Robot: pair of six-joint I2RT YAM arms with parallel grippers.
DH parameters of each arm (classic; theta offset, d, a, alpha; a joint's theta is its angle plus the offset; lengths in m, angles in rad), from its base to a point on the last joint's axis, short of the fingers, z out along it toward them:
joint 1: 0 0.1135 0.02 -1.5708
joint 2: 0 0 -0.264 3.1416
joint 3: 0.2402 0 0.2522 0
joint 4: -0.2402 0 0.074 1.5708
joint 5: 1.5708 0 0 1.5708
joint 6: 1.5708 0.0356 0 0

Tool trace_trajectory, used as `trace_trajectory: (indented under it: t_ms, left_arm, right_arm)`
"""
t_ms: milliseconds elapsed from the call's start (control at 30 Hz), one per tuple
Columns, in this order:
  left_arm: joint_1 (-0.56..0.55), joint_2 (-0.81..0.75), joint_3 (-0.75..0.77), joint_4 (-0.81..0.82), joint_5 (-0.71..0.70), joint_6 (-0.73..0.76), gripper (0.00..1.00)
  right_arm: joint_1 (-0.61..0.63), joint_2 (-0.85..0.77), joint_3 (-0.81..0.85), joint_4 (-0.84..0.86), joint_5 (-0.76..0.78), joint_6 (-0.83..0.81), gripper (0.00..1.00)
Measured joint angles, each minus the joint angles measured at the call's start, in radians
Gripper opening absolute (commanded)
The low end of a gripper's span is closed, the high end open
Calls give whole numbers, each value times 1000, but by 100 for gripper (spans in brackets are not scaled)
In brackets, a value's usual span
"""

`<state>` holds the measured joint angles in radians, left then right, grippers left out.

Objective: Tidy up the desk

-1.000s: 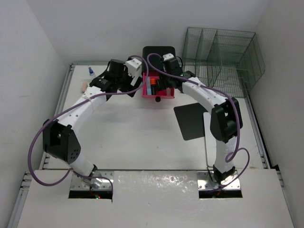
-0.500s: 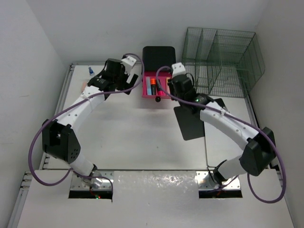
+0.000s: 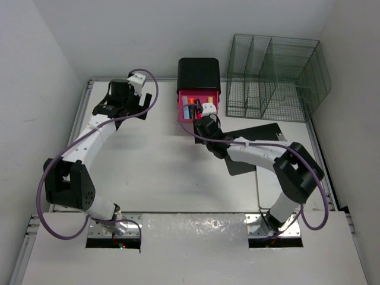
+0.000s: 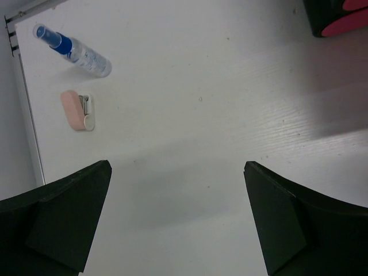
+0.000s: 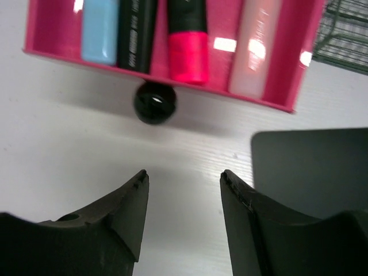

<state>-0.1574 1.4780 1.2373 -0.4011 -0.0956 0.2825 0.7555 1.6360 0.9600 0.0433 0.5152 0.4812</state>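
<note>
The left tool [image 4: 178,167] gapes wide and the right tool [image 5: 184,175] is half open, both empty. The clear bottle [image 4: 77,52] standing on the tabletop [image 4: 201,126] looks light and slick; its middle suits gripping.

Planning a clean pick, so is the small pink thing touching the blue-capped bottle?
Apart. The left wrist view shows a strip of bare desk between the small pink thing and the blue-capped bottle.

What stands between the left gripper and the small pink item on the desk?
Nothing visible: only bare desk lies between the open left gripper and the small pink item. The blue-capped bottle stands beyond it, out of the path.
</note>
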Motion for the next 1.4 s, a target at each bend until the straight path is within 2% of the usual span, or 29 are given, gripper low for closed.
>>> trace_trajectory:
  t_ms: [267, 533, 633, 733, 833, 933, 1167, 1400]
  left_arm:
    - [-1, -10, -24, 37, 11, 3, 100]
    - [-1, -22, -43, 47, 29, 9, 100]
    - [-1, -35, -43, 50, 29, 12, 99]
    - [-1, -51, -43, 59, 29, 19, 100]
    - [-1, -59, -43, 64, 29, 23, 100]
    - [-1, -60, -44, 66, 29, 24, 100]
    - [-1, -60, -48, 67, 29, 27, 100]
    - [-1, -60, -48, 67, 27, 27, 100]
  right_arm:
    - [13, 140, 63, 143, 0, 10, 51]
    - [13, 240, 196, 134, 75, -16, 44]
    - [13, 268, 228, 119, 101, -23, 38]
    - [16, 279, 239, 118, 121, -33, 27]
    - [20, 279, 239, 122, 138, -40, 8]
    - [21, 279, 239, 134, 157, -59, 0]
    - [10, 279, 252, 166, 174, -105, 0]
    - [-47, 296, 364, 158, 141, -125, 0]
